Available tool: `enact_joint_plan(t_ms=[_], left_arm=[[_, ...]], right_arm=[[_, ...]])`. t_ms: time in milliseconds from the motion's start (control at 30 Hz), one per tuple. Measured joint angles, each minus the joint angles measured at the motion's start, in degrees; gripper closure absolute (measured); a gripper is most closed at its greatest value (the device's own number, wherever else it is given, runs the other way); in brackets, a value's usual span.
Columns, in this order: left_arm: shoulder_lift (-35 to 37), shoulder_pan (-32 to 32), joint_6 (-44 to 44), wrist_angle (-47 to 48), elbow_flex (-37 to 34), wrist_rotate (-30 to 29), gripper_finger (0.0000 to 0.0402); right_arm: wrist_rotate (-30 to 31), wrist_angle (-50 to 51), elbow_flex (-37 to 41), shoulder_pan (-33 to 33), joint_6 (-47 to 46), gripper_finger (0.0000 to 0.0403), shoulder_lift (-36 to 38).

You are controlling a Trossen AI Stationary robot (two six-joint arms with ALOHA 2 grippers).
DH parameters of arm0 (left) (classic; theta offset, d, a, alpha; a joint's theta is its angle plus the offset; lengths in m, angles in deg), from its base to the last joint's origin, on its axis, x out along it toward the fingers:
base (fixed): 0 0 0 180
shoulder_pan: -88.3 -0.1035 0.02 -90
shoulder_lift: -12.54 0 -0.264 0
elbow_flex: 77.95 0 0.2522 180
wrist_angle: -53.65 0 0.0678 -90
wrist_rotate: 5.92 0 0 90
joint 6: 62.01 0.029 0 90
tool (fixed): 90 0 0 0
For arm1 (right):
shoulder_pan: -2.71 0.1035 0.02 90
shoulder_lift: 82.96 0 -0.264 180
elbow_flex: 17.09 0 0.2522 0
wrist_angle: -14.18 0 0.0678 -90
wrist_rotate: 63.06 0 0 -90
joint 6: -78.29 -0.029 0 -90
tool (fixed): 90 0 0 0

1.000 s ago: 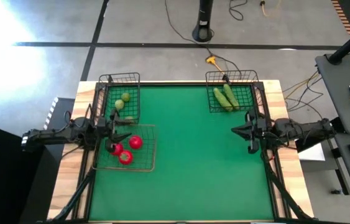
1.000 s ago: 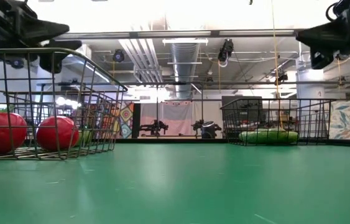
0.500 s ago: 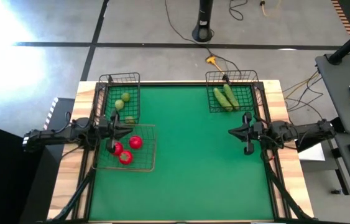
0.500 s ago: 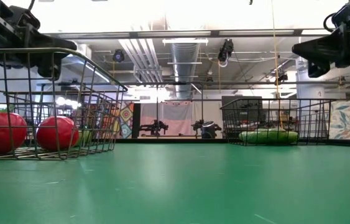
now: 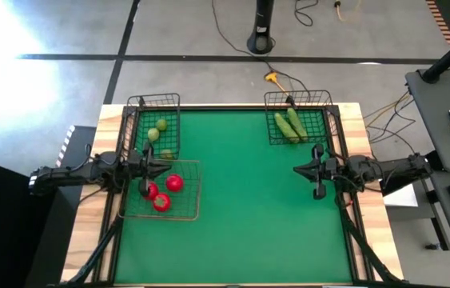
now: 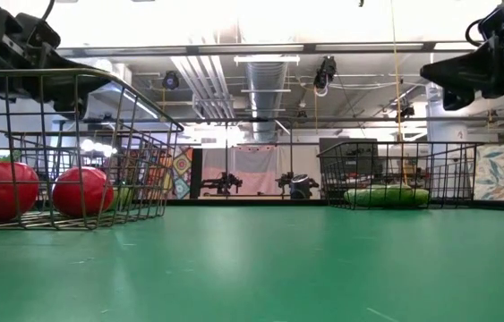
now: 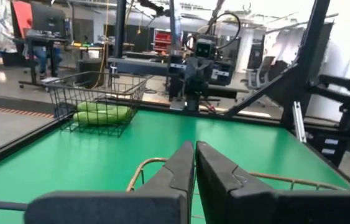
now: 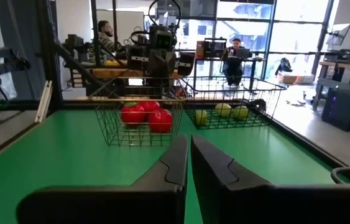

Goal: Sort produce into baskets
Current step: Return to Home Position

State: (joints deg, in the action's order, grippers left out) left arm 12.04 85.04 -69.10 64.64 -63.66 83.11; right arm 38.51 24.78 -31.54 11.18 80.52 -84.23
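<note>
Hovering left fingers face right fingers (both pairs together)

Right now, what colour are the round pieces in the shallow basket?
The round pieces are red; see the high view.

Left hand drew back slightly; right hand edged inward.

The left arm and right arm are thin and black, with fat round joints. The left claw and right claw each have two dark, smooth fingers shaped like wedges, thin at the tip, with a wide grey bar behind them.
</note>
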Motion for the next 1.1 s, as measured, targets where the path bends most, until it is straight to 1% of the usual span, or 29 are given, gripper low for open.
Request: enact_joint_plan(t_ms=[100,133,233,300,433,533,633,900,1100], left_arm=[[0.0,-0.01,1.01,0.13,0.0,-0.3,0.0401],[0.01,0.04,1.02,0.04,0.0,-1.45,0.0401],[-0.02,0.01,-1.94,0.25,0.01,-8.47,0.0401],[-0.65,-0.01,-2.8,0.46,0.28,-10.48,0.0401],[-1.39,0.04,-1.33,0.79,0.49,-10.91,0.0401],[-1.75,0.04,-1.16,0.79,0.5,-11.02,0.0401],[-2.09,0.04,-1.14,0.79,0.52,-11.04,0.0401],[-2.87,0.04,-1.14,0.79,0.59,-11.02,0.0402],[-3.36,0.04,-1.14,0.75,0.61,-11.02,0.0402]], right_arm=[[0.17,0.09,0.0,0.0,2.13,0.039,-0.41],[0.76,0.11,0.0,0.0,2.77,0.039,-0.54],[3.49,0.05,0.0,0.0,2.99,0.039,-1.25],[3.86,0.13,-0.02,0.0,3.97,0.039,-2.06],[5.82,0.22,-0.07,-0.01,12.22,0.039,-3.71],[6.01,0.25,-0.07,0.0,15.35,0.039,-4.65],[6.01,0.31,-0.07,0.0,15.14,0.039,-5.25],[6.01,0.44,-0.09,0.0,9.23,0.039,-5.3],[6.01,0.51,-0.09,0.0,6.5,0.039,-5.3]])
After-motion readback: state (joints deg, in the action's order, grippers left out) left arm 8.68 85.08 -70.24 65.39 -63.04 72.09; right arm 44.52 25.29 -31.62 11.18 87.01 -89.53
